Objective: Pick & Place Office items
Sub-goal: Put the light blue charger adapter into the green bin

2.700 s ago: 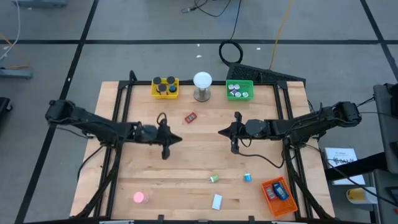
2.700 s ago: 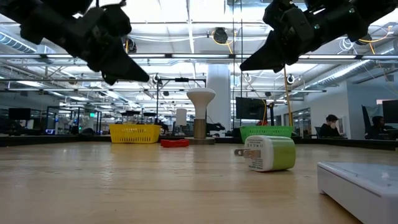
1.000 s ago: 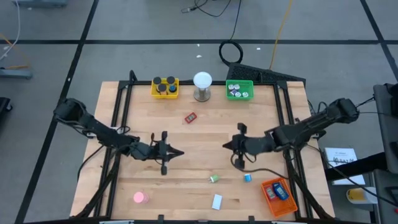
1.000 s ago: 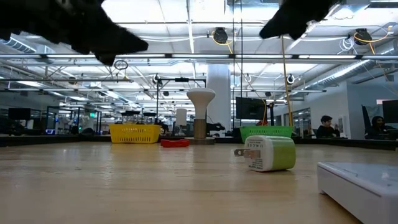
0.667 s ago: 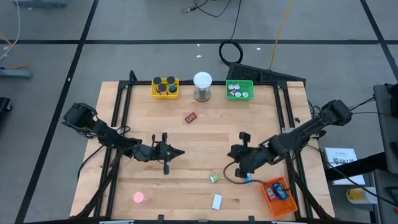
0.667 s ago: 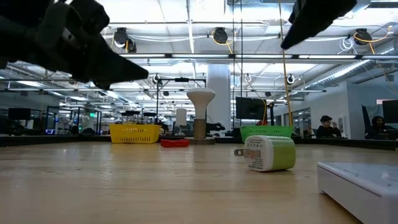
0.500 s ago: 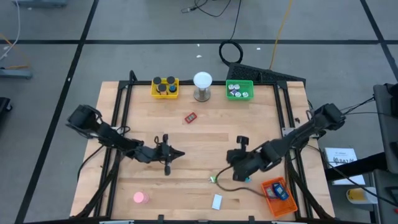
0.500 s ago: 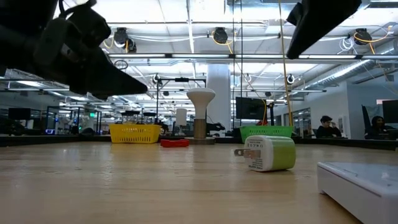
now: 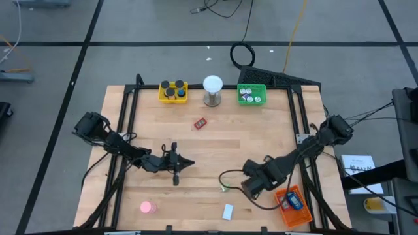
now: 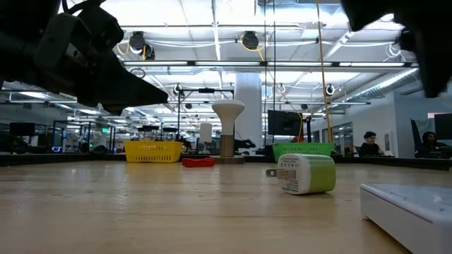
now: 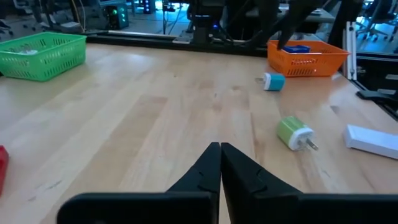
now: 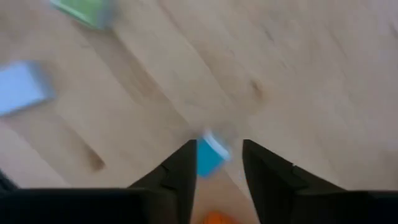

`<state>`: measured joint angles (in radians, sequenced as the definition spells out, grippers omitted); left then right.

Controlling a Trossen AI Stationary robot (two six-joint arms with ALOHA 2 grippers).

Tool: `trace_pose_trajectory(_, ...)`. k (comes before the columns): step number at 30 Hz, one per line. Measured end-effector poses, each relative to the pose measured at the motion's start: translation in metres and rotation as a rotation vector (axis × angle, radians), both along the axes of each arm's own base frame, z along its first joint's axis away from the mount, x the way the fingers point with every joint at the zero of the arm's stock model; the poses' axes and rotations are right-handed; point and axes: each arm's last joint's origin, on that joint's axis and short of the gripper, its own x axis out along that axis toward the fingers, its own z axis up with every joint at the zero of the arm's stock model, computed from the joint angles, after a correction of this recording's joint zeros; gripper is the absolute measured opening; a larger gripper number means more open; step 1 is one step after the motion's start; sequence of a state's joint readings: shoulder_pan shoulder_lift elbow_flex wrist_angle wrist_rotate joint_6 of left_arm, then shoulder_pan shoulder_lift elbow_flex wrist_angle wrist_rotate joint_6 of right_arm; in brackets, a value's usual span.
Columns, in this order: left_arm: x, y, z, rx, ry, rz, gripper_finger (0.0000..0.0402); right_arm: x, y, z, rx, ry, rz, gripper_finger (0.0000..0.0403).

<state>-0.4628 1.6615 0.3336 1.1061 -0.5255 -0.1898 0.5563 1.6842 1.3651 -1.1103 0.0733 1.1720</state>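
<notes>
Overall, high view: the right claw [image 9: 251, 188] hangs low over the front right of the desk [image 9: 215, 147], just beside the orange tray [image 9: 290, 205]; the blue charger cannot be seen under it from here. The green-and-white charger [image 9: 224, 188] lies just to the claw's left, the white block [image 9: 227, 211] nearer the front edge, the pink disc [image 9: 146, 207] at front left, the red block [image 9: 200, 123] mid-desk.
Left claw, high view: the left claw [image 9: 175, 166] hovers left of centre, well apart from every item.
Back row, high view: yellow tray [image 9: 173, 92] with black round caps, white ball on a stand [image 9: 212, 90], green tray [image 9: 251, 95] with pale round items.
Low view: the green-and-white charger [image 10: 302, 174] and white block [image 10: 409, 212] sit in front (dark arm shapes loom blurred above); no blue charger shows here.
Left wrist view: left claw [image 11: 219, 163] pressed together, pinching nothing; the blue charger [image 11: 272, 81] lies on the desk near the orange tray [image 11: 307, 57].
Right wrist view: right claw [image 12: 217, 163] spread, with the blue charger [image 12: 210, 155] lying between its fingers [image 12: 178, 172] (whether they touch it I cannot tell).
</notes>
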Motion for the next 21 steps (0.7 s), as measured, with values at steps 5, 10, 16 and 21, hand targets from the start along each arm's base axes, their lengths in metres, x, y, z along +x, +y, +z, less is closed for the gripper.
trace_pose_trajectory(5, -0.001, -0.003, 0.000, 0.000, 0.000, -0.011, 0.0022, -0.016, 0.007, 0.000, -0.046, 0.071, -0.142, 0.0172)
trace_pose_trajectory(10, -0.001, -0.003, 0.000, 0.000, 0.001, -0.011, 0.0011, -0.019, 0.012, -0.013, -0.024, 0.046, -0.235, 0.0211)
trace_pose_trajectory(16, -0.001, -0.003, 0.000, -0.007, 0.001, -0.010, 0.0009, -0.023, 0.012, -0.041, 0.033, 0.035, -0.285, 0.0228)
trace_pose_trajectory(21, -0.001, -0.003, 0.000, -0.014, 0.000, -0.008, 0.0022, -0.027, 0.009, -0.062, 0.090, 0.046, -0.302, 0.0221)
